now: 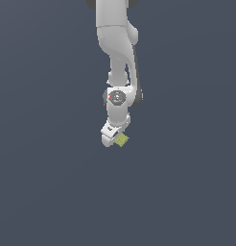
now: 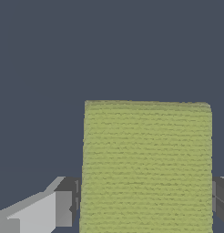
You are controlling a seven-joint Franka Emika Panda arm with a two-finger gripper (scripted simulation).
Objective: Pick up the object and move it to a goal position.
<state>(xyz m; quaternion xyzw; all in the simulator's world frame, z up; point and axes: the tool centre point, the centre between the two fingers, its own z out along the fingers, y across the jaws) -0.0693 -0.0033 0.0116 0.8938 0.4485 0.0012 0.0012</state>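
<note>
block: small yellow-green block [image 2: 147, 166], sits between the fingers [image 2: 63, 208] — one dark pad at each side edge, touching or nearly so.
gripper [image 1: 115, 139]: narrowed to the block's width; firm grip likely, can't confirm contact.
bearing: exterior view, block pokes out at 4 o'clock from the white hand.
long axis: runs away from the wrist.
goal: no marker visible.

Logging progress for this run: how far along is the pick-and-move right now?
Done: the gripper has reached the yellow-green block, whose faintly ridged face sits between the jaws in the wrist view. In hand: securing the grasp; contact on both sides looks likely but isn't certain. Left: carrying it to the goal, which no marker shows.
</note>
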